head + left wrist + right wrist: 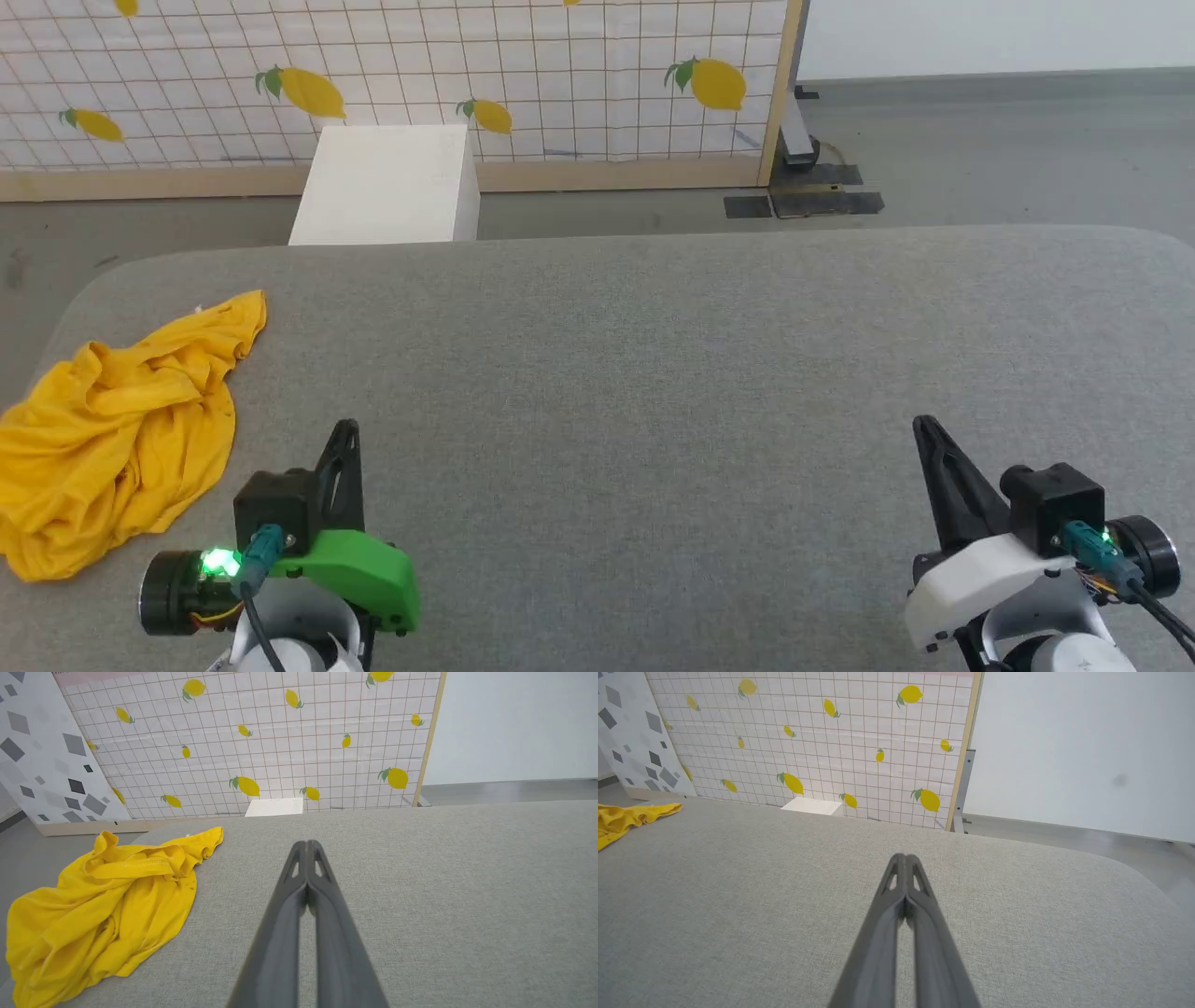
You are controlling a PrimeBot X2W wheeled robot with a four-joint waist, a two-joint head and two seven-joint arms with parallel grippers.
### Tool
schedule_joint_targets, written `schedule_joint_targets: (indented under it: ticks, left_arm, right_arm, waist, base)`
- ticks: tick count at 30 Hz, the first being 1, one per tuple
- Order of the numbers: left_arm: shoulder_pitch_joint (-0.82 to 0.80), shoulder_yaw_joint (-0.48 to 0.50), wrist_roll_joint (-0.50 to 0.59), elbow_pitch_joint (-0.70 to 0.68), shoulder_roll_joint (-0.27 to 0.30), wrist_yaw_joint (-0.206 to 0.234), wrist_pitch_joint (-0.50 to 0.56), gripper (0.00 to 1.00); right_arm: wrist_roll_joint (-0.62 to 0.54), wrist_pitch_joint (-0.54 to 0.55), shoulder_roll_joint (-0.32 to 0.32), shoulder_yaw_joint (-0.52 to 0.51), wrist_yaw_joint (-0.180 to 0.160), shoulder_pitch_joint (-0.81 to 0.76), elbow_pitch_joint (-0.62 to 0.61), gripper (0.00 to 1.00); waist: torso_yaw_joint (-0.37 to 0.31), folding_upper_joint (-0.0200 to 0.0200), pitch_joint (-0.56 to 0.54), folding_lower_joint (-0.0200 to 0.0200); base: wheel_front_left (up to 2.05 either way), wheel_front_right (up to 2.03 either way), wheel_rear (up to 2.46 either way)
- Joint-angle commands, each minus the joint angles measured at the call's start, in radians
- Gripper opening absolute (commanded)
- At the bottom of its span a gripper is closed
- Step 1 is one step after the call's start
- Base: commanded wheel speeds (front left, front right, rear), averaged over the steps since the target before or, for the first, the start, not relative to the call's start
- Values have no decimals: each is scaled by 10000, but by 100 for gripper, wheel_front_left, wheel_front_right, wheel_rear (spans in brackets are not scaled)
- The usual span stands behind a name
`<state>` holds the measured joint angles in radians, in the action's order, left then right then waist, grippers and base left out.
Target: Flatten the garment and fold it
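Yellow and crumpled, the garment (112,429) lies in a heap at the left edge of the grey fabric worktop (653,355), just to the left of the left gripper (346,431). The right gripper (924,429) is well apart from it, over bare worktop. Both grippers have their fingers (280,933) pressed together, holding nothing.

No text, number or brand can be read. The garment (103,910) has a faint pale strip along one fold (print or stitching, too small to tell). The backdrop panel (280,742) carries lemon pictures on a grid, no lettering.
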<state>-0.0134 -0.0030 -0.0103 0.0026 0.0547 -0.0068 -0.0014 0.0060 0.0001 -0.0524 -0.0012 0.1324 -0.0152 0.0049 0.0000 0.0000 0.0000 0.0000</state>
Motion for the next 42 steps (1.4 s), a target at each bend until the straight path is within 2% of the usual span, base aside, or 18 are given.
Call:
schedule_joint_targets:
  ticks: [1, 23, 24, 42]
  left_arm:
    - [134, 30, 103, -26, -45, 68, 14, 0]
    - [134, 30, 103, -26, -45, 68, 14, 0]
    - [1, 0, 0, 0, 0, 0, 0, 100]
    - [-178, -293, -215, 363, 3, 206, -277, 100]
  right_arm:
    - [-60, -1, 22, 12, -17, 152, -49, 0]
    - [-60, -1, 22, 12, -17, 152, -49, 0]
    - [0, -2, 0, 0, 0, 0, 0, 100]
    - [95, -243, 1, -128, -2, -7, 148, 100]
  waist:
    - [0, 0, 0, 0]
    - [0, 0, 0, 0]
    - [0, 0, 0, 0]
    - [213, 0, 10, 0]
  base:
    - [0, 0, 0]
    - [0, 0, 0]
    - [0, 0, 0]
    - [0, 0, 0]
